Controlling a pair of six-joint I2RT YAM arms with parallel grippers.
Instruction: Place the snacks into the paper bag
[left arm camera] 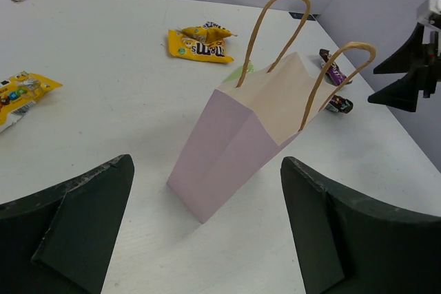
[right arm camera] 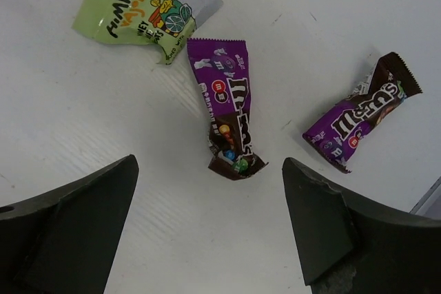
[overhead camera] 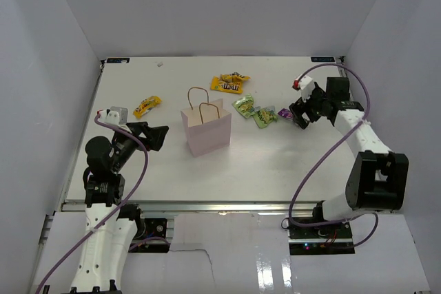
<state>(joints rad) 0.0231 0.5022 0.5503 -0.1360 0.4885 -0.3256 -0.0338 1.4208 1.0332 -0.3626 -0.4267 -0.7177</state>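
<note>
Pink bag [overhead camera: 207, 134] upright on bench [overhead camera: 275, 163], nothing visible inside. Snacks [overhead camera: 229, 85] loose around it, none bagged yet. Left jaws wide, facing bag; right jaws wide, hovering over purple packet [right arm camera: 227, 111]. Barely started by the look; all packing left.

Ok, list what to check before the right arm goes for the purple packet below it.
1. Right gripper open and empty: ok.
2. Purple packet lying flat, in line with the gap of that gripper: ok.
3. Second purple packet apart from the first: ok.
4. Green packet clear of the first packet's top end: cannot tell, they nearly touch.
5. Paper bag upright: ok.
6. Left gripper open and not touching the bag: ok.
</note>
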